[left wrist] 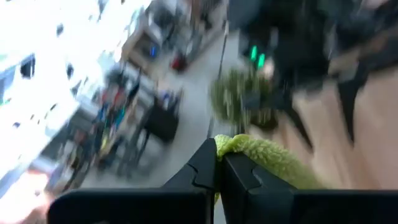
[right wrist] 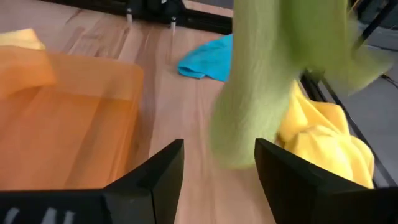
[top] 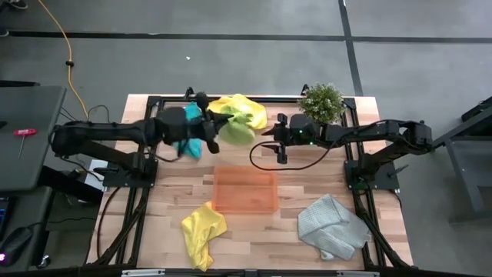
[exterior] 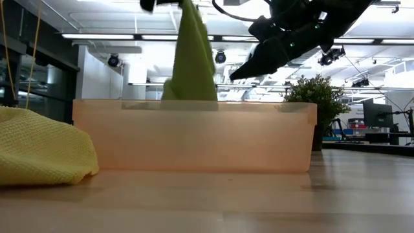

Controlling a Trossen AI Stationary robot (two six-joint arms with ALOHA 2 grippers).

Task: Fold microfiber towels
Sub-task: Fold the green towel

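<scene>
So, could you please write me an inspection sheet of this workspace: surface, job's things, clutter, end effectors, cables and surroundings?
Surface: wooden table, on a black frame.
Job's things: lime green towel hangs in the air from the left end effector; teal-blue towel and one yellow towel lie at the far edge; second yellow towel and light grey towel lie at the near edge, all unfolded.
Clutter: orange tray at the centre; potted plant at the far right.
End effectors: left end effector shut on the lime green towel; right end effector open, facing that towel.
Cables: black cable loop under the right arm; yellow cable on the floor.
Surroundings: grey floor, a desk on the left.
</scene>
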